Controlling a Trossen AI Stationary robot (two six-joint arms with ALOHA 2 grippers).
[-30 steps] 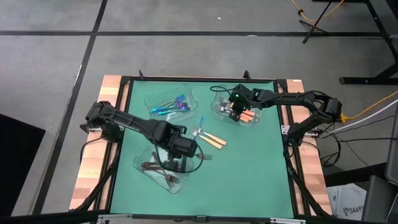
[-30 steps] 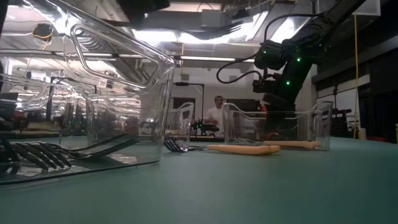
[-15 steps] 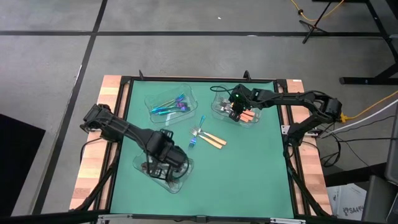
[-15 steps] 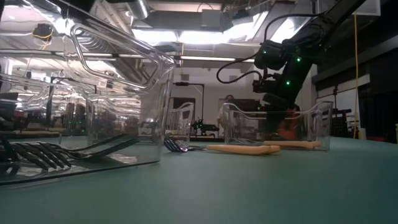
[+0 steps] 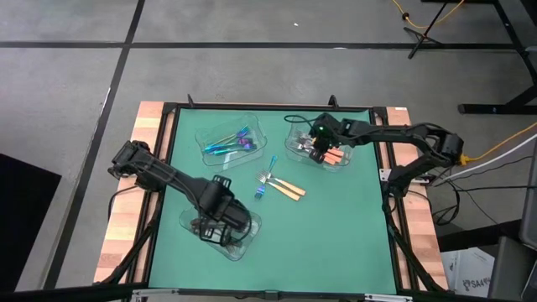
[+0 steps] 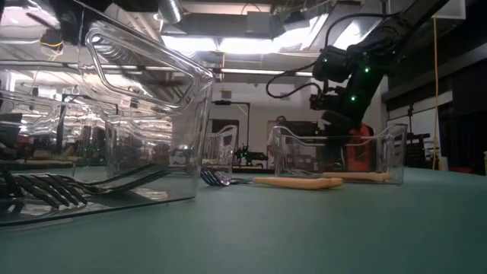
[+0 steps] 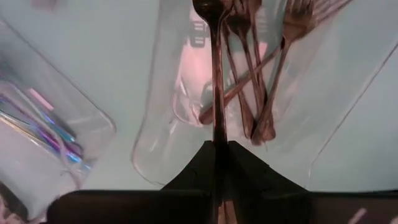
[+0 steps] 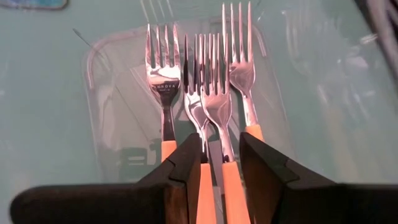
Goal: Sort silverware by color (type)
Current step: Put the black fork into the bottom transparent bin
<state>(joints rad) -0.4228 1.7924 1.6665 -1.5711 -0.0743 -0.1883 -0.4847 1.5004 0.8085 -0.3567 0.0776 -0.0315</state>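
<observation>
Sorting is mostly done, judging by how things lie. Iridescent utensils [image 5: 228, 143] sit in the clear tray [image 5: 204, 134] near the table's far edge, left of middle. Dark forks [image 7: 252, 74] lie in the tray [image 5: 189, 220] near the front-left part of the green mat [image 5: 336, 226]. Orange-handled forks [image 8: 205, 87] lie in the tray [image 5: 295, 151] toward the far right. Left gripper [image 5: 225, 220] is over the dark tray, fingers nearly closed on a dark utensil [image 7: 216, 74] pinched by its handle and held roughly level above that tray, not released yet. Right gripper [image 5: 319, 153] is over the orange tray; its fingers [image 8: 186, 165] stand partly open around two orange handles [image 8: 214, 186], and whether they are actually gripped or just straddled cannot be told. Still left on the bare mat in the middle: two orange-handled forks [image 5: 285, 188] and one iridescent utensil [image 5: 267, 174], touching or crossing near their heads. So roughly three pieces remain plus the dark one in hand. Room: the loose cluster sits between all three trays with bare mat around it, wide open mat toward the front-right corner. Tray walls are the tight spots; the right gripper is down among them and needs to lift clear before moving sideways. The arms are well apart now, but both would reach to the same middle cluster, so a clash there is possible.
</observation>
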